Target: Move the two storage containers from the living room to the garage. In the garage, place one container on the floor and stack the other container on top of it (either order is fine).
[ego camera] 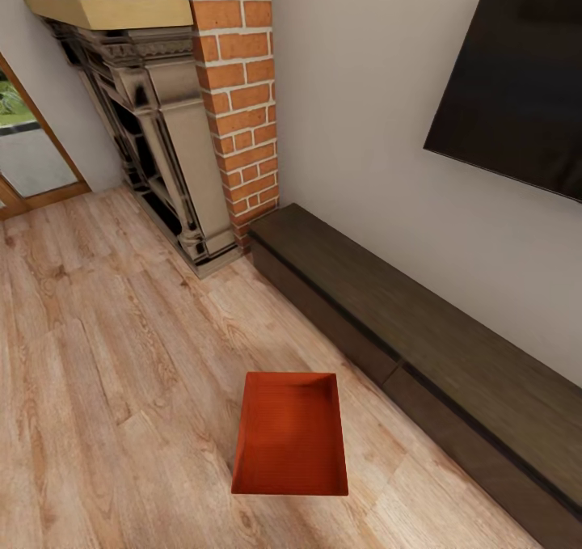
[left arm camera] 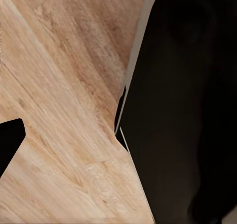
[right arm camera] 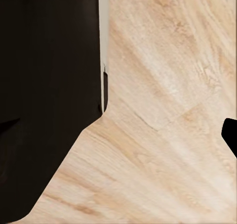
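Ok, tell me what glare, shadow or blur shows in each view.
Head view: a bright glare spot on the dark wall screen, sheen on the fireplace, no clear shadow under the storage container. Left and right wrist views: soft, smeared wood floor, featureless black shapes.

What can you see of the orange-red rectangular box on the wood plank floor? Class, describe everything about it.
The orange-red rectangular storage container is an open box with no lid, low straight walls and a flat, faintly ribbed bottom, plastic by its look. It is empty and sits upright and level on the light wood plank floor, a little way from the long dark wood cabinet along the wall. Only the floor touches it.
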Motion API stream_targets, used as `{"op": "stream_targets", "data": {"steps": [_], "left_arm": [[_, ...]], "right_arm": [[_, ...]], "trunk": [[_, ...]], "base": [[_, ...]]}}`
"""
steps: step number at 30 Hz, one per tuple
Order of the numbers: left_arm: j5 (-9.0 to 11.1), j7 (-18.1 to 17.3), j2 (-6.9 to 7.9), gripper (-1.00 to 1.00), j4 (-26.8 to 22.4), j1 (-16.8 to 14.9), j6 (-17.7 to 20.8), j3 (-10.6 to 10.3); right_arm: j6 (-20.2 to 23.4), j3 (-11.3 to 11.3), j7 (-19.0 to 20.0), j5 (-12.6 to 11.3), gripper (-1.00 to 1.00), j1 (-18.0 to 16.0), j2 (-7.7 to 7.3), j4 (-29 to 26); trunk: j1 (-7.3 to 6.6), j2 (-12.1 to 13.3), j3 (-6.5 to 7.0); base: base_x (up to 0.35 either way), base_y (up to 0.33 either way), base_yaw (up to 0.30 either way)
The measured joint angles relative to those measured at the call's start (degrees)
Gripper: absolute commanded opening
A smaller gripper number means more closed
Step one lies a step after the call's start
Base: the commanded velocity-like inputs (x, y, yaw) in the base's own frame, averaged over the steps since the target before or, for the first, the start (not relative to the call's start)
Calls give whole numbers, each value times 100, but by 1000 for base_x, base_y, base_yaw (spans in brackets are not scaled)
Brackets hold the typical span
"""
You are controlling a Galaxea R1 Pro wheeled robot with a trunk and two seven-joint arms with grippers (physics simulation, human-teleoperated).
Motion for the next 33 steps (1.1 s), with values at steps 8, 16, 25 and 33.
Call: {"op": "stream_targets", "data": {"steps": [8, 16, 25, 33], "left_arm": [[-29, 59, 114, 100, -192, -7, 69, 14], [-18, 91, 503, 100, -1908, -64, 1316, 18], [-1, 695, 577, 100, -2243, -889, 2189, 99], [-216, 812, -673, 100, -2356, -2184, 2233, 56]], "right_arm": [[92, 1, -83, 12, 100, 10, -100, -244], [955, -26, -624, 22, 100, -746, -656, -915], [799, -28, -900, 16, 100, -2575, -585, -1067], [762, 35, -889, 119, 100, -2919, 669, -1087]], "trunk": [[0, 0, 0], [0, 0, 2], [0, 0, 2], [0, 0, 1]], "base": [[0, 0, 0], [0, 0, 0], [0, 0, 0], [0, 0, 0]]}}
